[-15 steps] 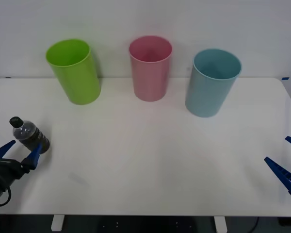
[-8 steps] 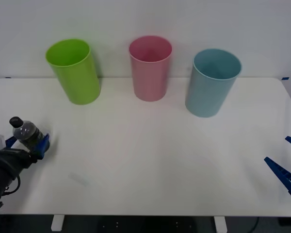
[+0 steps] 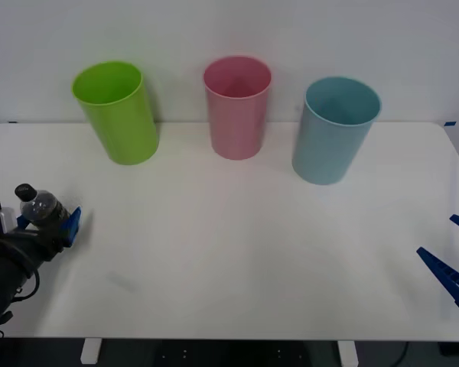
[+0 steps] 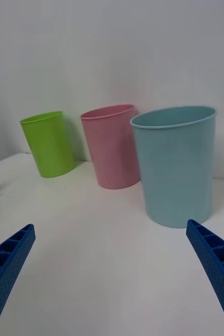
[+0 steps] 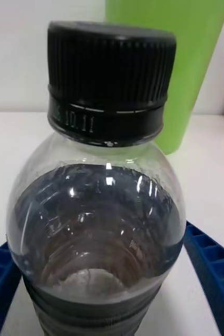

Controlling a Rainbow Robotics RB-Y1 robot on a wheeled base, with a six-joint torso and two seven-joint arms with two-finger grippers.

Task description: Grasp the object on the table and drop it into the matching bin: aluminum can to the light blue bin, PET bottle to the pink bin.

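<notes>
The PET bottle point(image 3: 38, 205), small and clear with a black cap and dark contents, stands upright near the left edge of the white table point(image 3: 237, 252). My left gripper point(image 3: 46, 223) is just starting to close around it, one blue finger on each side of the bottle point(image 5: 101, 210). At the back centre stands the pink bin point(image 3: 237, 115), with the light blue bin point(image 3: 333, 138) to its right. My right gripper point(image 3: 436, 235) hangs open at the table's right edge, nothing between its fingers, and looks toward the light blue bin point(image 4: 177, 163) and the pink bin point(image 4: 114, 147).
A lime green bin point(image 3: 118, 115) stands at the back left, straight beyond the bottle in the left wrist view point(image 5: 190, 63). A white wall rises behind the three bins. A wide stretch of bare tabletop lies between the bottle and the bins.
My left gripper moved forward around the bottle and its fingers began to close from wide apart. The right arm stayed still.
</notes>
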